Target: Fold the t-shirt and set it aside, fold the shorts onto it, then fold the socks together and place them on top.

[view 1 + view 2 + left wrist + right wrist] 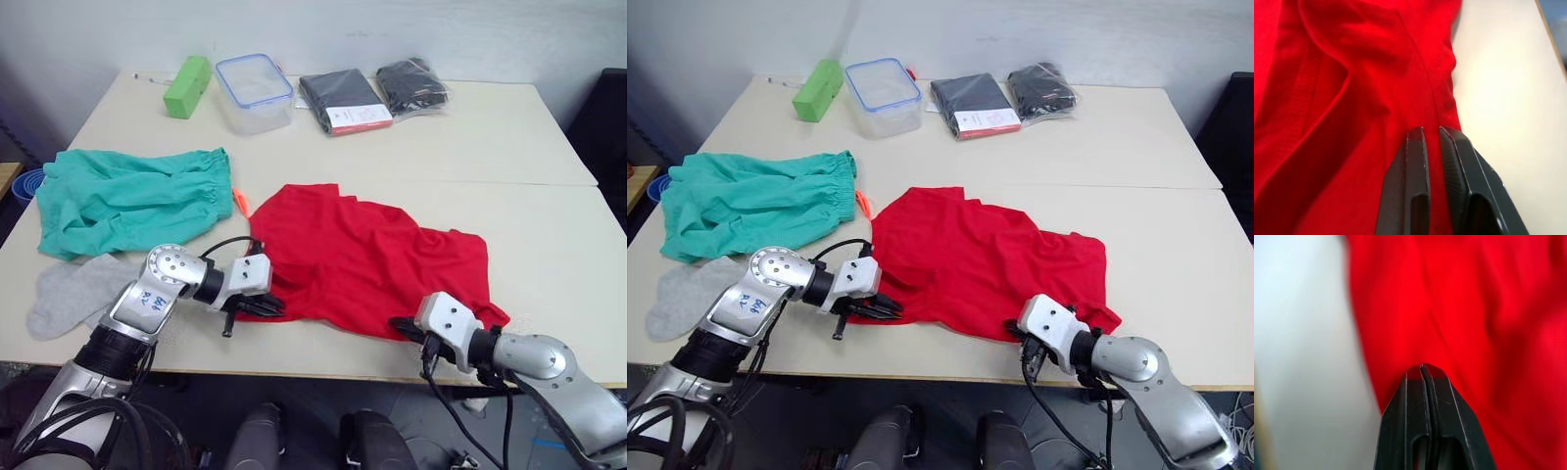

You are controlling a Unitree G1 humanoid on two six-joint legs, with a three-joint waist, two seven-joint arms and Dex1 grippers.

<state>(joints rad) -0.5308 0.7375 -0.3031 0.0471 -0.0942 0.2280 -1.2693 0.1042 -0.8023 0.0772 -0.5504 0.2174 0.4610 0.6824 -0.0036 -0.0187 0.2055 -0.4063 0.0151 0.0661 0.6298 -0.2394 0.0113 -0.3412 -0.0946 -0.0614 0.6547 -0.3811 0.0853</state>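
Note:
The red t-shirt (362, 255) lies crumpled and spread out on the near middle of the table. My left gripper (266, 305) sits at its near-left edge, and in the left wrist view this gripper (1431, 131) is shut on a fold of red cloth. At the near-right hem, my right gripper (404, 326) has its fingers pressed together over the shirt's edge (1422, 367). The teal-green shorts (127, 196) lie to the left, with the orange drawstring (238, 202) poking out toward the shirt. The grey socks (73, 292) lie near the front-left edge, beside my left arm.
A green block (187, 86), a clear plastic container (255, 91) and two black packaged garments (343, 101) (413, 86) stand along the back of the table. Bare tabletop (529, 235) shows to the right of the shirt.

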